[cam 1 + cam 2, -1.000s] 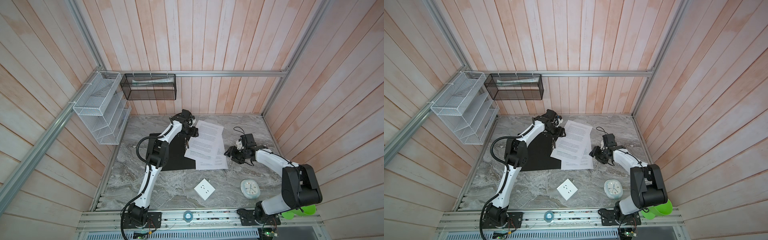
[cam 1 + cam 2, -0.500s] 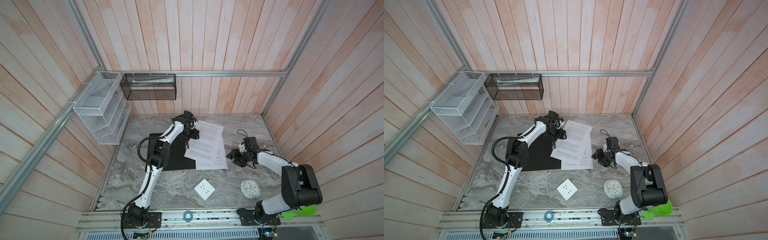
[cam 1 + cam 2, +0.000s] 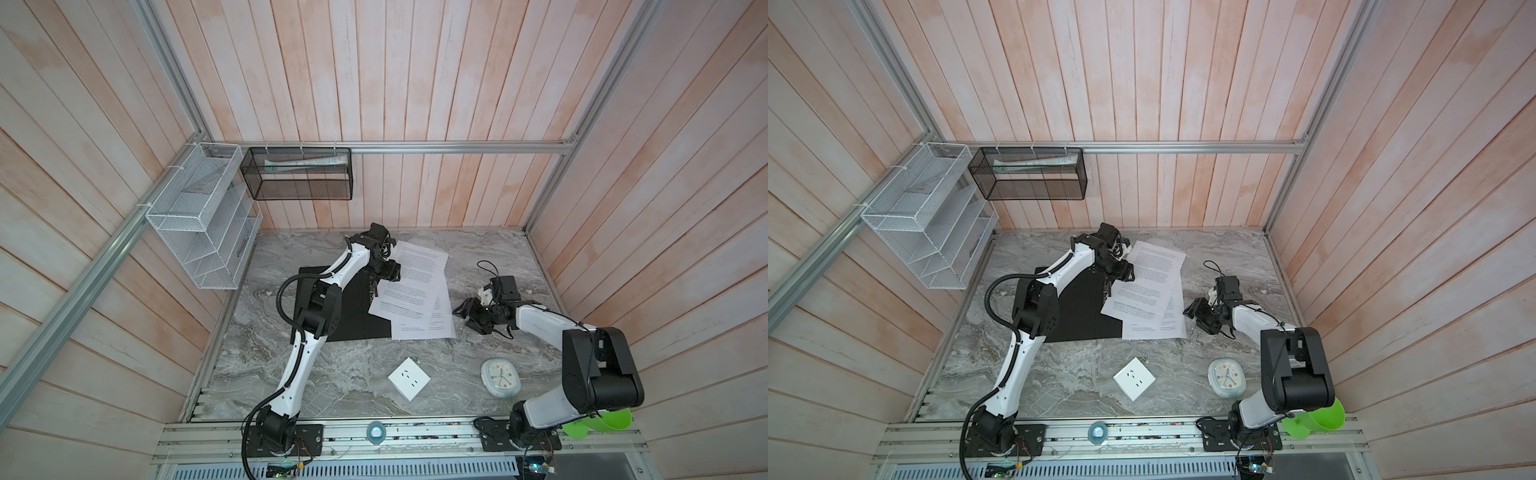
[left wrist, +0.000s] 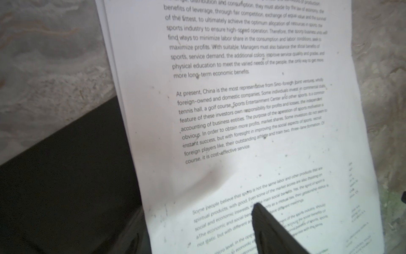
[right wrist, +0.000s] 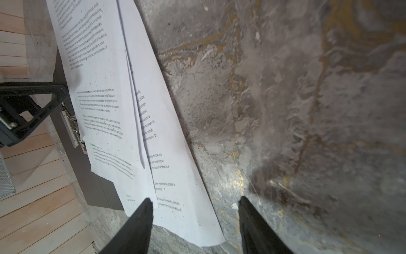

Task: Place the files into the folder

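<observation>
Nearest: right gripper (image 5: 195, 199), jaws part open and empty, just beside the files' (image 3: 415, 286) right edge. Files fanned, partly overlapping the open black folder (image 3: 361, 320). Farthest: left gripper (image 3: 392, 272), wide, fingertip (image 4: 259, 211) on the files.

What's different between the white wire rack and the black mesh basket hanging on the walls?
The white wire rack hangs on the left wall, the black mesh basket on the back wall. The rack is split into several stepped tiers; the basket is one long box. Both are wire mesh, mounted above the table.
</observation>
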